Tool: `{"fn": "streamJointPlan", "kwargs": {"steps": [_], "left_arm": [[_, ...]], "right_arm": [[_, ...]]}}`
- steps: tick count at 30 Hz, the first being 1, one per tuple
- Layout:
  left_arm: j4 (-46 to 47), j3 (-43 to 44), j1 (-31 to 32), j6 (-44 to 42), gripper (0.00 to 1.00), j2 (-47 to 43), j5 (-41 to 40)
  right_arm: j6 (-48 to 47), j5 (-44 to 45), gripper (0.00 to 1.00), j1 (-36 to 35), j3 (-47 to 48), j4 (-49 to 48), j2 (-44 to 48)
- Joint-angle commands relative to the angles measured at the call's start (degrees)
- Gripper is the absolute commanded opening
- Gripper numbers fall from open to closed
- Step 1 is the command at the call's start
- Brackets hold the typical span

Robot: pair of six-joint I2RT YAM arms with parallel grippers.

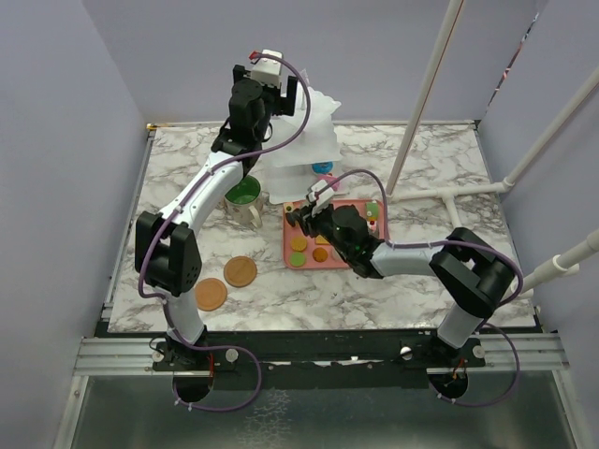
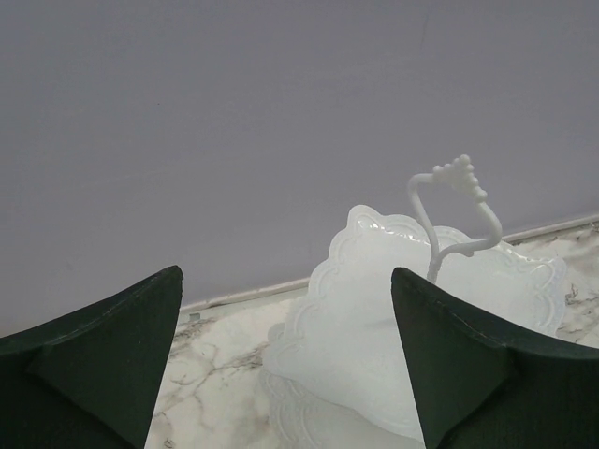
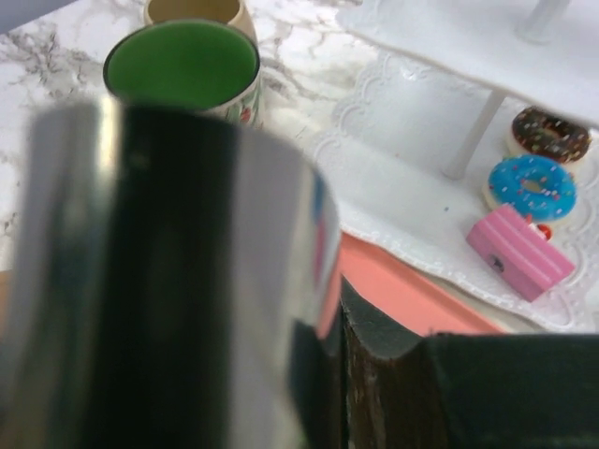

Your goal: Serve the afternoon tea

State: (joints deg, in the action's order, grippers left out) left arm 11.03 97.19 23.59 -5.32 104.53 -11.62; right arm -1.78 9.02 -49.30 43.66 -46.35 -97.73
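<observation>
Marble tabletop (image 1: 440, 271), left fingers (image 2: 94, 365) spread wide and empty near white tiered stand (image 2: 365, 309), right fingers (image 3: 487, 393) pinching black tongs (image 3: 168, 281)

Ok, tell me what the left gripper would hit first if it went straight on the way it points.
Probably the back wall, straight ahead of the open left gripper; the top tier of the white stand is lower and off to the right.
</observation>
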Motion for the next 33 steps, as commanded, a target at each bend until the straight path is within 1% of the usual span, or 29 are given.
{"fn": "streamJointPlan", "kwargs": {"steps": [1, 10, 17, 26, 33], "left_arm": [[-0.99, -1.33, -0.77, 0.55, 0.93, -2.68, 2.39], [-1.39, -2.43, -1.74, 0.35, 0.92, -4.06, 3.63], [-1.37, -3.11, -2.50, 0.40, 0.92, -4.34, 4.36], [-1.45, -2.89, -2.59, 0.33, 0.90, -4.16, 5.45], [-1.81, -2.55, -2.63, 0.28, 0.90, -3.91, 5.55]], "right_arm": [[-3.17, 3.20, 0.23, 1.21, 4.13, -1.62, 0.35], [-5.29, 1.33, 0.22, 6.26, 9.26, -2.79, -3.39], [-6.01, -0.05, 0.22, 8.95, 11.26, -4.77, -7.60], [-4.66, 0.73, 0.23, 10.17, 14.54, -7.49, -12.88], [-3.43, 1.89, 0.23, 10.54, 15.59, -7.85, -15.59]]}}
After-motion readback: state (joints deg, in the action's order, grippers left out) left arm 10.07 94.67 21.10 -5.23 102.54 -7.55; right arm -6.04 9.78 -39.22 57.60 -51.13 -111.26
